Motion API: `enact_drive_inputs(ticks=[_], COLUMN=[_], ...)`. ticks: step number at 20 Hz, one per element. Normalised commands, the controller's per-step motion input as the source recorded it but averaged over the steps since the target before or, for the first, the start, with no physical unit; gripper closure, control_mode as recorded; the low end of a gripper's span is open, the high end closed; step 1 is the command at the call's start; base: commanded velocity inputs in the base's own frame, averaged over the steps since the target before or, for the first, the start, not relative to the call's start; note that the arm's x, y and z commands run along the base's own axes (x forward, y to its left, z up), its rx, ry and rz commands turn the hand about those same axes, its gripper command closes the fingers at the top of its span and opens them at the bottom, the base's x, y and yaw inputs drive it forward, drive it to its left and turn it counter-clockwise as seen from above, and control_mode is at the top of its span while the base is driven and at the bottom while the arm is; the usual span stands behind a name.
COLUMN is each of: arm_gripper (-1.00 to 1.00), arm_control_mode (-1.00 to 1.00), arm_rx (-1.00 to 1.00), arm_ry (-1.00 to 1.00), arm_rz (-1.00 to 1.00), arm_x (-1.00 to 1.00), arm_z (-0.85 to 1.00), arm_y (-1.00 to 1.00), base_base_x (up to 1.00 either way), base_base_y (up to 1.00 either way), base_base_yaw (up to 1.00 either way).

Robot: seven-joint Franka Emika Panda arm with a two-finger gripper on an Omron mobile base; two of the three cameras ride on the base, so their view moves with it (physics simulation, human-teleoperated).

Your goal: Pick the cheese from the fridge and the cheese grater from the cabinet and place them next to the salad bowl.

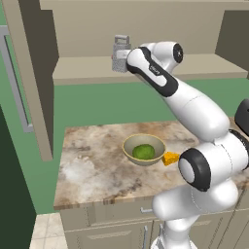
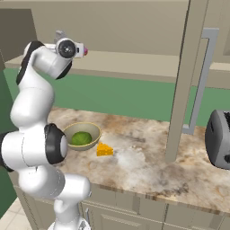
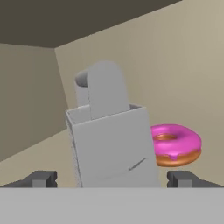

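The grey cheese grater (image 3: 111, 144) stands upright on the cabinet shelf (image 1: 82, 70), its loop handle on top. My gripper (image 3: 112, 178) is open, and its fingertips (image 3: 41, 178) flank the grater's base with a gap on each side. From the left base view the grater (image 1: 120, 48) sits just left of my hand. On the marble counter, the orange cheese (image 1: 170, 158) lies right beside the tan salad bowl (image 1: 127, 146), which holds a green lump (image 1: 144, 151). The right base view shows the cheese (image 2: 104, 150) and the bowl (image 2: 92, 130) too.
A pink donut (image 3: 175, 144) lies on the shelf behind the grater. The open cabinet door (image 2: 182, 90) with its grey bar handle (image 2: 200, 81) hangs over the counter. A silver toaster (image 2: 218, 139) stands at the right. A dark tall panel (image 1: 12, 194), apparently the fridge, borders the counter's left.
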Motion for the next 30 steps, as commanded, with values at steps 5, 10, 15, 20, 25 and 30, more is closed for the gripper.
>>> enact_drive_inputs(ticks=[5, 10, 15, 20, 25, 30], arm_gripper=[-1.0, -1.0, -1.0, -1.0, -1.0, 1.0], arm_control_mode=[-1.0, -1.0, -1.0, -1.0, -1.0, -1.0], arm_rx=[-0.05, -0.05, -0.02, -0.01, 0.0, 0.0], arm_ry=[-0.1, -0.12, -0.06, -0.02, 0.0, 0.0], arm_rz=[0.0, 0.0, 0.02, 0.02, 0.01, 0.02], arm_x=[0.1, 0.02, 0.06, 0.22, 0.42, 0.54], arm_z=[-0.01, -0.01, 0.0, -0.01, -0.12, -0.18], arm_y=[0.0, 0.0, -0.06, -0.02, 0.0, 0.23], base_base_x=[0.0, 0.0, 0.0, 0.0, 0.0, 0.0], base_base_y=[0.0, 0.0, 0.0, 0.0, 0.0, 0.0], base_base_yaw=[0.0, 0.0, 0.0, 0.0, 0.0, 0.0])
